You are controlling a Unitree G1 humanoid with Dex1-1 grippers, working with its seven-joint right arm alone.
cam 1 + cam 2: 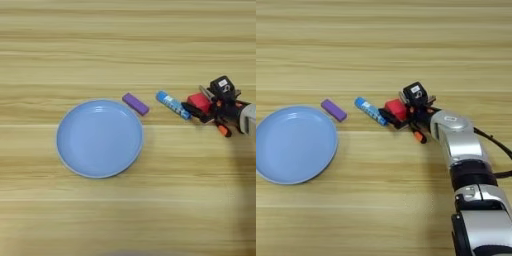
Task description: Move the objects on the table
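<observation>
A round light-blue plate (99,138) is located on the left portion of the wood-grain table (125,45) and is seen to contain nothing. A flat purple bar (135,103) is positioned just beside the plate's upper right rim, lying diagonally. Further right, a blue glue-stick tube (173,104) with a white band is laid flat, its lower right end near the gripper. The red cube (395,109) is seen between the two black fingers of the right gripper (397,113), which are open around its sides. An orange-and-black piece (419,135) is part of the gripper. The silver forearm (458,140) is extended from the lower right.
</observation>
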